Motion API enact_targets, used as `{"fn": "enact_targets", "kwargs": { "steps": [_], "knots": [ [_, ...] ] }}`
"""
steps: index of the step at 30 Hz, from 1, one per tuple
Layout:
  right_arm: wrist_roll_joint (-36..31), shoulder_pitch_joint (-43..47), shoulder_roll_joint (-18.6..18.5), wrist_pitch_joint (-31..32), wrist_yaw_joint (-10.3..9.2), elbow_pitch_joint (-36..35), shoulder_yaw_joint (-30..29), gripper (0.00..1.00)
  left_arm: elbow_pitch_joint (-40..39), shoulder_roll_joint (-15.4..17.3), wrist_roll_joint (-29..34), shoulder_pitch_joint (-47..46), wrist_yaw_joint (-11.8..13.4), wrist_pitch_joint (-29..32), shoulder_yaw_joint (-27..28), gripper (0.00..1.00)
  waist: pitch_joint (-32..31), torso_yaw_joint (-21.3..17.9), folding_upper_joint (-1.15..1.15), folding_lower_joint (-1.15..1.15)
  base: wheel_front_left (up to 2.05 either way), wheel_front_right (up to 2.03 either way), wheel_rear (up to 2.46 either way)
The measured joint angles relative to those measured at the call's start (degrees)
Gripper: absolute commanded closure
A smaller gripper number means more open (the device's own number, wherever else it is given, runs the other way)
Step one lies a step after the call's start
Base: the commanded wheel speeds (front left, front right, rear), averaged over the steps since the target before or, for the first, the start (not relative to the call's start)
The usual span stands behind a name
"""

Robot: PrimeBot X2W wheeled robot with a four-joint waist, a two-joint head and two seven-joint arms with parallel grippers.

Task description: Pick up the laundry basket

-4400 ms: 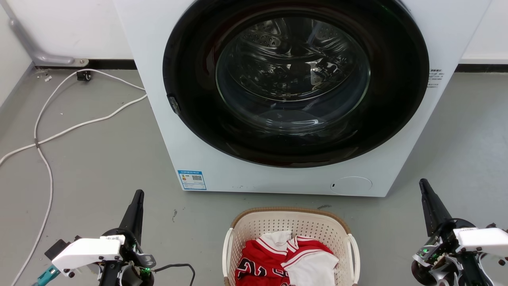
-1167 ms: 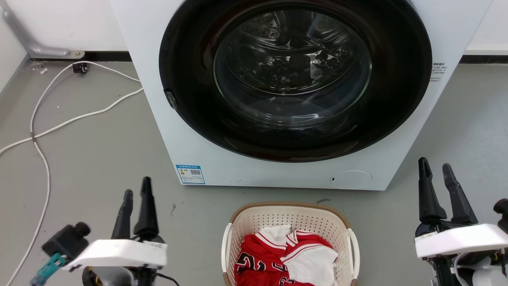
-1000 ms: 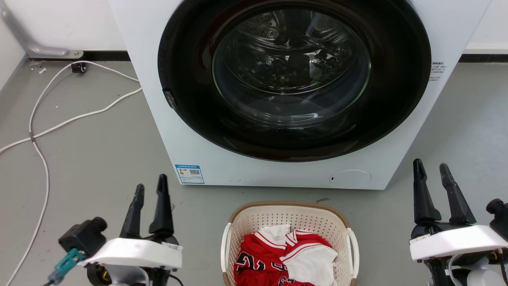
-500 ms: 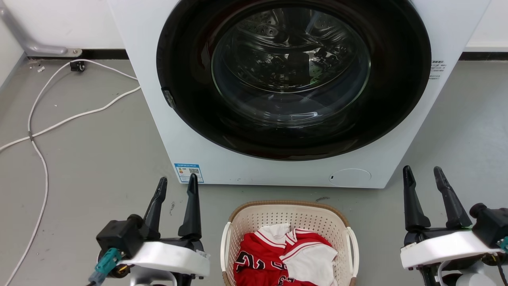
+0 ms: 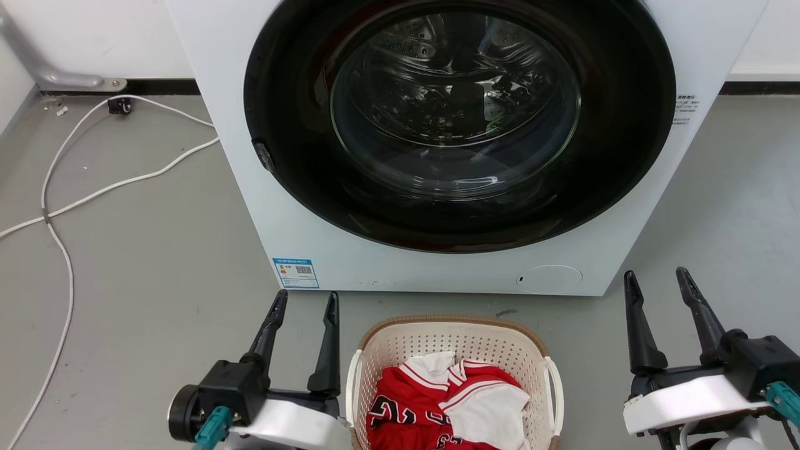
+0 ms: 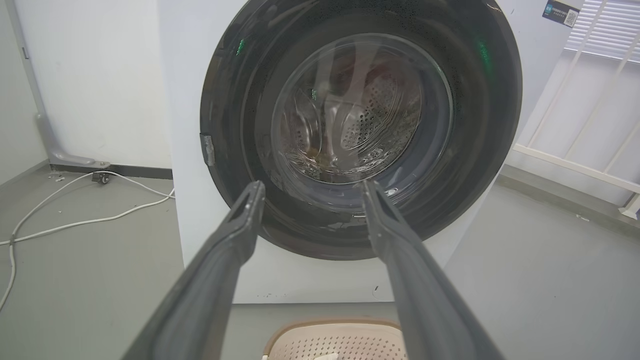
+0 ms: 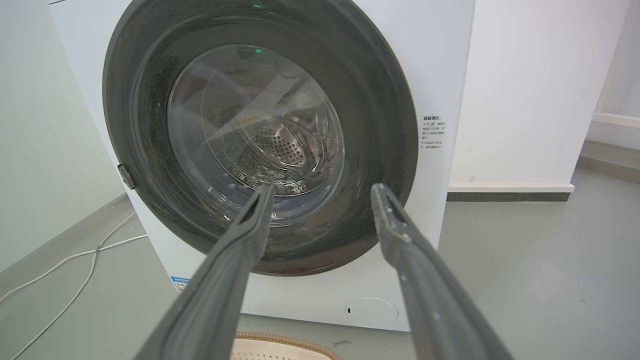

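The laundry basket, cream perforated plastic with a brown rim and white side handles, sits on the floor at the bottom centre of the head view, holding red and white clothes. My left gripper is open just left of the basket's left handle, fingers pointing at the washer. My right gripper is open well to the right of the basket. The basket's rim shows between the left fingers in the left wrist view. In the right wrist view the rim lies below the open gripper.
A white front-loading washing machine with a shut dark round door stands right behind the basket. White cables trail over the grey floor at the left. A white wall and railing stand to the right of the machine.
Both grippers have opened since the earliest frame. The left gripper has swung right, up to the basket's left side. The right gripper has moved slightly left and up.
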Motion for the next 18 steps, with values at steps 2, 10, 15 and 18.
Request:
{"fn": "enact_targets", "kwargs": {
  "steps": [2,10,15,18],
  "knots": [
    [-0.52,0.02,0.00,-0.18,0.00,-0.26,-0.07,0.00,-0.19,0.07,0.69,0.00,0.00,-0.26,-0.68,0.00,0.12,-0.06,0.00,0.00,0.00,0.00,0.00],
    [-3.63,0.28,0.00,-1.13,0.00,-1.35,0.54,0.00,-0.13,0.78,5.28,-0.01,0.76,-1.13,-2.49,0.00,0.53,-0.26,0.00,0.00,0.00,0.00,0.00],
    [-2.98,0.58,-0.01,-1.65,0.00,-0.70,-0.29,0.00,1.03,0.94,7.35,-0.01,2.14,-1.75,-3.31,0.00,0.79,-0.29,0.00,0.00,0.00,0.00,0.00],
    [-3.07,0.60,-0.01,-2.07,0.00,0.11,-0.58,0.00,1.89,0.87,7.66,0.00,2.50,-2.07,-3.35,0.00,0.82,-0.36,0.00,0.00,0.00,0.00,0.00]
  ]
}}
